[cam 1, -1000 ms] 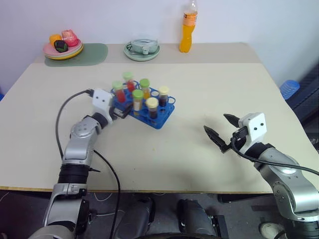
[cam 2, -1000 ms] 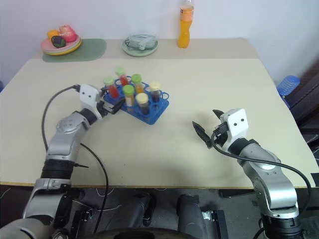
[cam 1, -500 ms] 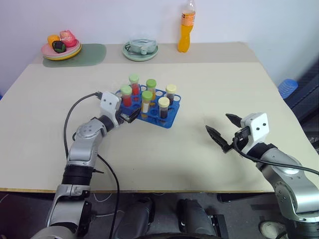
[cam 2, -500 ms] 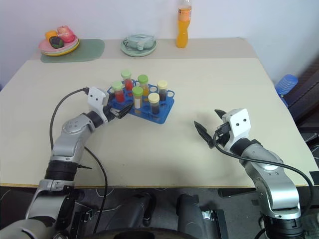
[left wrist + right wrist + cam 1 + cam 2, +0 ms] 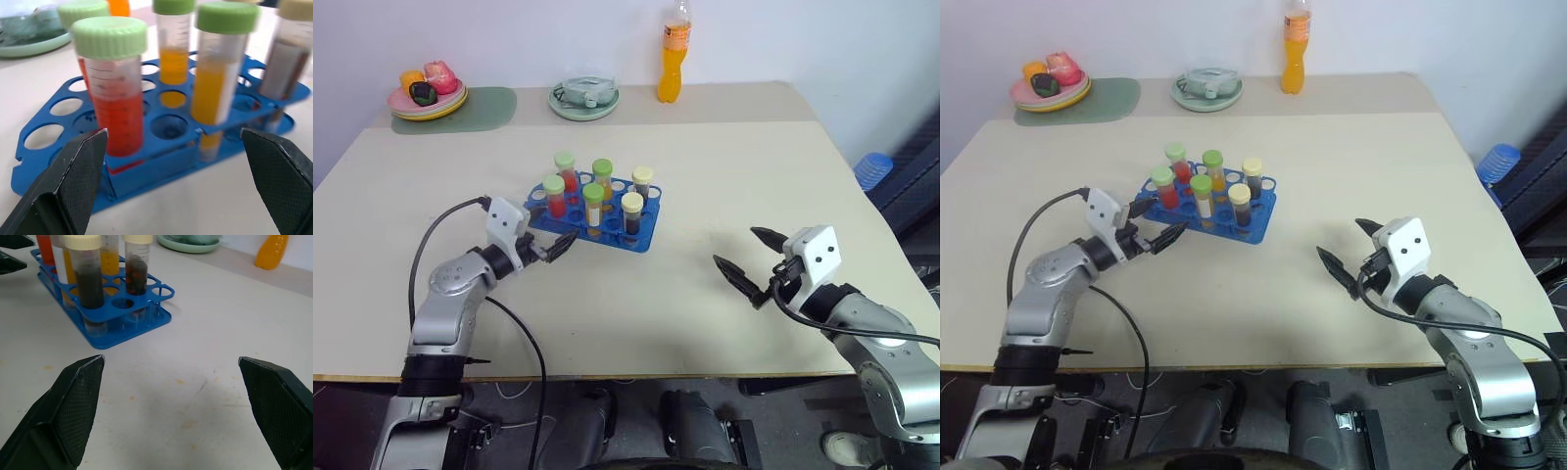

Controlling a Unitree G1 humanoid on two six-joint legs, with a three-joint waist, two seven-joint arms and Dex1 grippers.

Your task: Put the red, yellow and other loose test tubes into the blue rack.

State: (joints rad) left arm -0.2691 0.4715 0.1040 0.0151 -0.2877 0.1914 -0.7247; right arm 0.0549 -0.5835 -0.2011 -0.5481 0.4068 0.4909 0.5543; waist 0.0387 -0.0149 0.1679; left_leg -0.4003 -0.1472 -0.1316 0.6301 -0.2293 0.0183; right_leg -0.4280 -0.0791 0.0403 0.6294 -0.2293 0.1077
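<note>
Judged finished or nearly so: six capped test tubes (image 5: 594, 206) upright in the blue rack (image 5: 641, 235) mid-tabletop (image 5: 705, 147), none seen loose. Best to draw the left hand (image 5: 560, 245) straight back, clear of the rack's near corner, avoiding any nudge. Fingers wide apart, empty, just beside the rack. Right hand (image 5: 752, 264) likewise spread, empty, well apart from it.

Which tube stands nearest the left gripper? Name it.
The red tube at the rack's corner by the left gripper; the other five tubes stand farther along.
</note>
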